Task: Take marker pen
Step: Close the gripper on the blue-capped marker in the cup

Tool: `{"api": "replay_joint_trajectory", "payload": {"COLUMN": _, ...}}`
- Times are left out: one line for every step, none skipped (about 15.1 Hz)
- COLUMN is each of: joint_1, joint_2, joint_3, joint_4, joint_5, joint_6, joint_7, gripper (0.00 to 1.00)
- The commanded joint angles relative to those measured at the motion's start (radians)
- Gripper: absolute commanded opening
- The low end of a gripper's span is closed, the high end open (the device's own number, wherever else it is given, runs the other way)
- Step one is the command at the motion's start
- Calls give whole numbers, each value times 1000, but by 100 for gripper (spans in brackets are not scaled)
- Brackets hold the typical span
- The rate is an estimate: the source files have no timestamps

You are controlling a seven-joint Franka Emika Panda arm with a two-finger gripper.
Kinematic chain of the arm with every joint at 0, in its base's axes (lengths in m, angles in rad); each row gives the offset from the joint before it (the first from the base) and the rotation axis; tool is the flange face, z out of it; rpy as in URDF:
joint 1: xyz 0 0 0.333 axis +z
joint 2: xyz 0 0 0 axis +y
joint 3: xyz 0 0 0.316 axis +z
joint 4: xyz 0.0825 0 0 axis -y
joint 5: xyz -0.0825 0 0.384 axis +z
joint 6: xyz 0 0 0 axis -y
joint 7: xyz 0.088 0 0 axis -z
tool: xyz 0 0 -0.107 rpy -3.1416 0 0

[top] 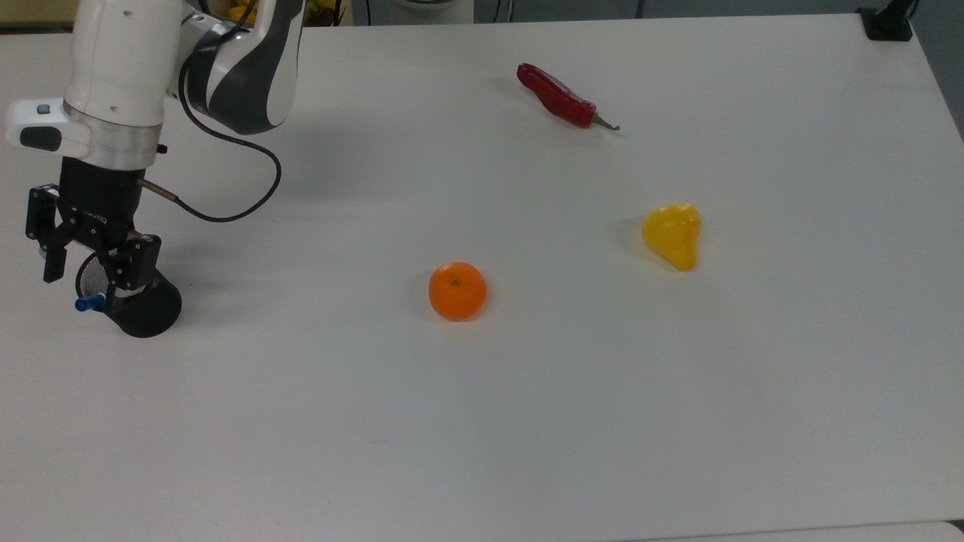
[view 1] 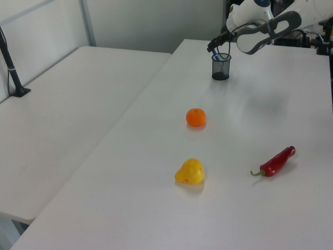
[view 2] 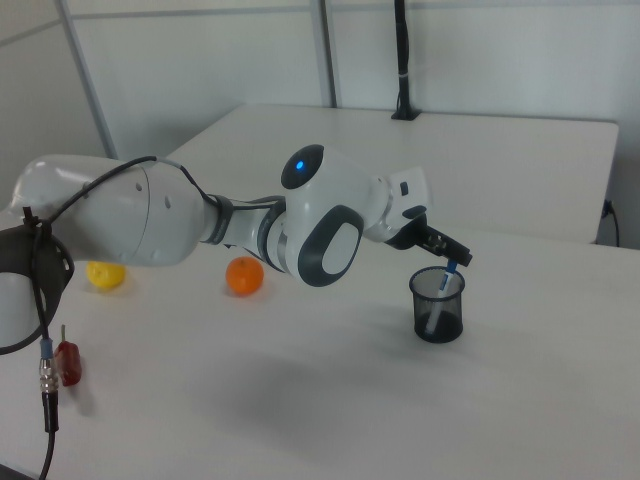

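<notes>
While my pincer (top: 81, 272) hangs open astride the marker pen (top: 89, 302), its blue cap leans out of the mesh cup (top: 143, 310) toward the top view's left.
</notes>
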Motion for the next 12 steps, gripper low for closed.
{"api": "replay_joint_trajectory", "payload": {"joint_1": 5, "joint_2": 33, "joint_3": -10, "joint_4": 25, "joint_5": -6, "joint_6": 20, "joint_7": 20, "gripper": 68}}
{"api": "replay_joint_trajectory", "payload": {"joint_1": 4, "joint_2": 35, "joint_3": -10, "joint_4": 25, "joint_5": -6, "joint_6": 20, "joint_7": 18, "gripper": 67}}
{"api": "replay_joint_trajectory", "payload": {"joint_1": 4, "joint_2": 36, "joint_3": -10, "joint_4": 25, "joint_5": -7, "joint_6": 20, "joint_7": 15, "gripper": 63}}
{"api": "replay_joint_trajectory", "payload": {"joint_1": 4, "joint_2": 36, "joint_3": -10, "joint_4": 25, "joint_5": -7, "joint_6": 20, "joint_7": 15, "gripper": 62}}
{"api": "replay_joint_trajectory", "payload": {"joint_1": 2, "joint_2": 38, "joint_3": -10, "joint_4": 25, "joint_5": -7, "joint_6": 20, "joint_7": 14, "gripper": 59}}
{"api": "replay_joint_trajectory", "payload": {"joint_1": -3, "joint_2": 39, "joint_3": -10, "joint_4": 26, "joint_5": -9, "joint_6": 20, "joint_7": 14, "gripper": 56}}
{"api": "replay_joint_trajectory", "payload": {"joint_1": -3, "joint_2": 39, "joint_3": -10, "joint_4": 26, "joint_5": -9, "joint_6": 20, "joint_7": 12, "gripper": 52}}
{"api": "replay_joint_trajectory", "payload": {"joint_1": -3, "joint_2": 39, "joint_3": -10, "joint_4": 26, "joint_5": -10, "joint_6": 20, "joint_7": 8, "gripper": 45}}
{"api": "replay_joint_trajectory", "payload": {"joint_1": -3, "joint_2": 39, "joint_3": -10, "joint_4": 26, "joint_5": -13, "joint_6": 20, "joint_7": 3, "gripper": 37}}
{"api": "replay_joint_trajectory", "payload": {"joint_1": -3, "joint_2": 39, "joint_3": -10, "joint_4": 26, "joint_5": -19, "joint_6": 20, "joint_7": 3, "gripper": 25}}
{"api": "replay_joint_trajectory", "payload": {"joint_1": -3, "joint_2": 39, "joint_3": -10, "joint_4": 26, "joint_5": -19, "joint_6": 20, "joint_7": 1, "gripper": 16}}
{"api": "replay_joint_trajectory", "payload": {"joint_1": -3, "joint_2": 39, "joint_3": -10, "joint_4": 25, "joint_5": -19, "joint_6": 20, "joint_7": 1, "gripper": 10}}
